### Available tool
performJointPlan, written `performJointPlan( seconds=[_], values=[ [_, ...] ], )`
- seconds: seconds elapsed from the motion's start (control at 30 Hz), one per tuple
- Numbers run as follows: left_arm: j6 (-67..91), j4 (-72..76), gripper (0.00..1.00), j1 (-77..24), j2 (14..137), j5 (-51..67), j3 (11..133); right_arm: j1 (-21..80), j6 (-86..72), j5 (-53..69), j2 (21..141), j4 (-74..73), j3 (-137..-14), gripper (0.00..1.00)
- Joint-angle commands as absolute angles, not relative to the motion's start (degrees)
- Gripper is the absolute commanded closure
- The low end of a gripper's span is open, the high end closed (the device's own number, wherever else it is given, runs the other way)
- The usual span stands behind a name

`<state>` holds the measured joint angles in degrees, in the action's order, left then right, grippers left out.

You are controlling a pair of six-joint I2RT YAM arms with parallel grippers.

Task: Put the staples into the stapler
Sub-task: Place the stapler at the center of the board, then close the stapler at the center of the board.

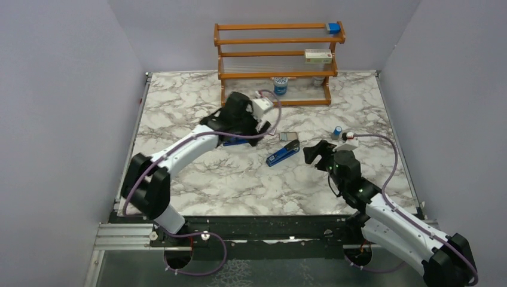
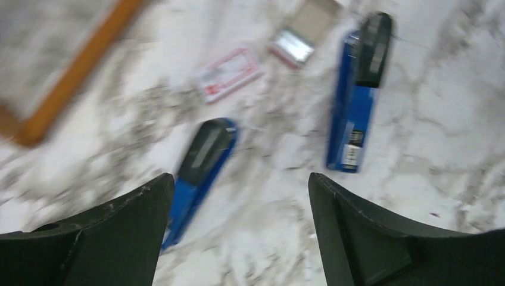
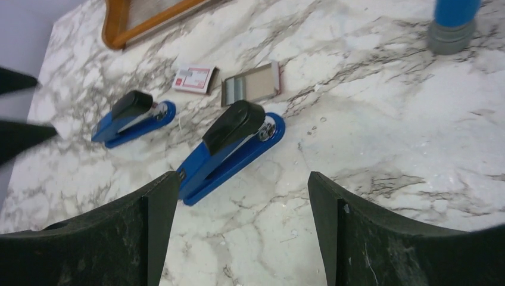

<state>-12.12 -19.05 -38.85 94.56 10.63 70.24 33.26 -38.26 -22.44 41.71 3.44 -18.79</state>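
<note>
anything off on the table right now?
Two blue staplers, not one: the middle stapler and a second stapler to its left, both closed. The grey tray lies out beside the pink-and-white box. No spill visible.

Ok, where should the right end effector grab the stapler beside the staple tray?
Best take the stapler across its narrow blue sides near mid-length, coming straight down from above: it lies flat and closed, long axis diagonal, so turn the jaws crosswise.
</note>
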Motion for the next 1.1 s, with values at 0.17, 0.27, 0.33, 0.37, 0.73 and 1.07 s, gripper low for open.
performJointPlan(
  seconds=[0.17,0.27,0.33,0.37,0.73,1.07],
  values=[
    [-25.44,-15.49,0.15,-20.72,82.89,16.09,56.81,33.05,-32.96,-7.88,49.31,10.56,-22.13,0.18],
    [-33.06,-13.65,0.15,-20.14,83.98,22.07,56.14,33.04,-33.48,-4.81,50.02,11.32,-21.9,0.18],
    [-37.27,-15.0,0.18,-19.51,86.82,23.18,58.16,33.05,-33.74,-3.0,50.11,11.77,-21.71,0.18],
    [-38.61,-16.02,0.19,-19.28,88.38,24.09,59.73,33.05,-33.85,-2.19,49.96,11.66,-21.71,0.18],
    [-46.65,-22.35,0.32,-18.44,104.74,31.87,71.97,33.05,-35.19,-1.16,46.15,9.34,-19.59,0.18],
    [-47.06,-23.77,0.48,-18.61,107.1,34.02,69.46,33.02,-35.56,-1.25,46.26,9.12,-19.44,0.18]
  ],
)
